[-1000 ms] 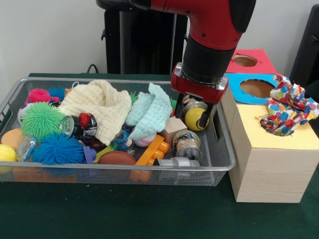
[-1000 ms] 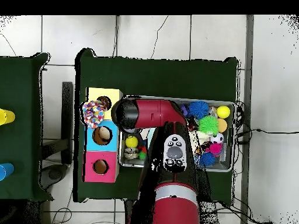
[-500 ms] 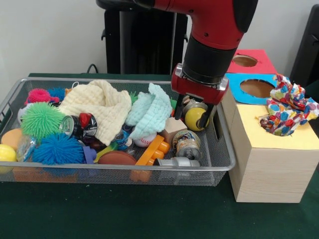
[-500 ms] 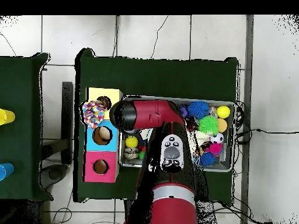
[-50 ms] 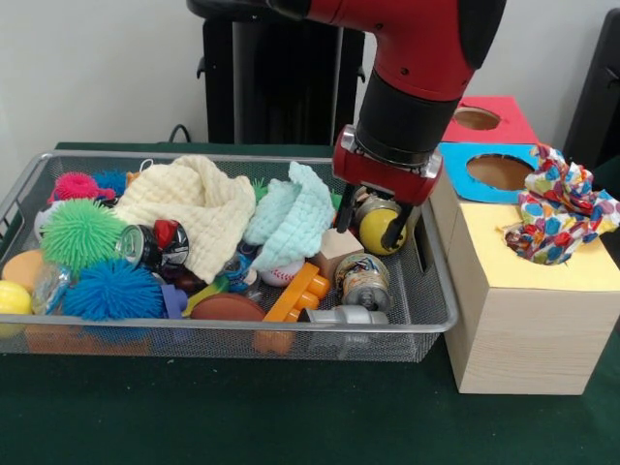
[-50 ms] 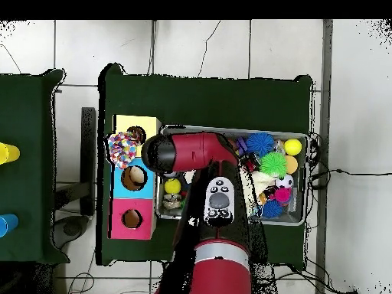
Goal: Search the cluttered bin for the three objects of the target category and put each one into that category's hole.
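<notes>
My gripper hangs over the right end of the wire mesh bin, open with a yellow ball between its two black fingers. The ball lies among the clutter, beside a silver can and a wooden block. In the overhead view the yellow ball shows at the bin's left end, beside the red arm, which hides the gripper itself. Three boxes stand beside the bin: a red box, a blue box and a yellow-topped box, each with a round hole.
A colourful cloth is stuffed in the yellow-topped box's hole. The bin holds a cream cloth, a mint cloth, spiky balls in green and blue, an orange brick and a baseball.
The gripper has opened wider with the yellow ball between its fingers. The rest of the bin's contents have stayed put.
</notes>
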Motion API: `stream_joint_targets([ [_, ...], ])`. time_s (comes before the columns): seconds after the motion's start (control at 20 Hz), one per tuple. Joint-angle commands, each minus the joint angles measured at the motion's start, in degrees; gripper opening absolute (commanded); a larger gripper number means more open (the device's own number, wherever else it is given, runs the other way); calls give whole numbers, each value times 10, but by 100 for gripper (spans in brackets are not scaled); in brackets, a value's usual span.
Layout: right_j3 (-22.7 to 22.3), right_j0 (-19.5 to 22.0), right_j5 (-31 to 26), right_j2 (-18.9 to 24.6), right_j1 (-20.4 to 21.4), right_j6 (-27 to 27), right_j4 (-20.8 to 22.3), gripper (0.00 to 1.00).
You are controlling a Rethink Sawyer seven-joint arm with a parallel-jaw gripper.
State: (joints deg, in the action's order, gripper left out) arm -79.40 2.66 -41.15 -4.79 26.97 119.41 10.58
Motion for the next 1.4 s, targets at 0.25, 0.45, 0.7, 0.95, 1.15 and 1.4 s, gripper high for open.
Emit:
stream_joint_targets([
  [0.25, 26, -5, 61, 11, -64, 55, 20, 100],
  [0.45, 21, -6, 74, 10, -67, 57, 16, 100],
  [0.7, 19, -6, 74, 10, -64, 53, 11, 100],
  [0.95, 20, -5, 83, 9, -72, 54, 12, 100],
  [1.15, 13, -1, 131, 4, -107, 88, 6, 100],
  [1.4, 21, 38, 174, 21, -156, 56, 13, 100],
])
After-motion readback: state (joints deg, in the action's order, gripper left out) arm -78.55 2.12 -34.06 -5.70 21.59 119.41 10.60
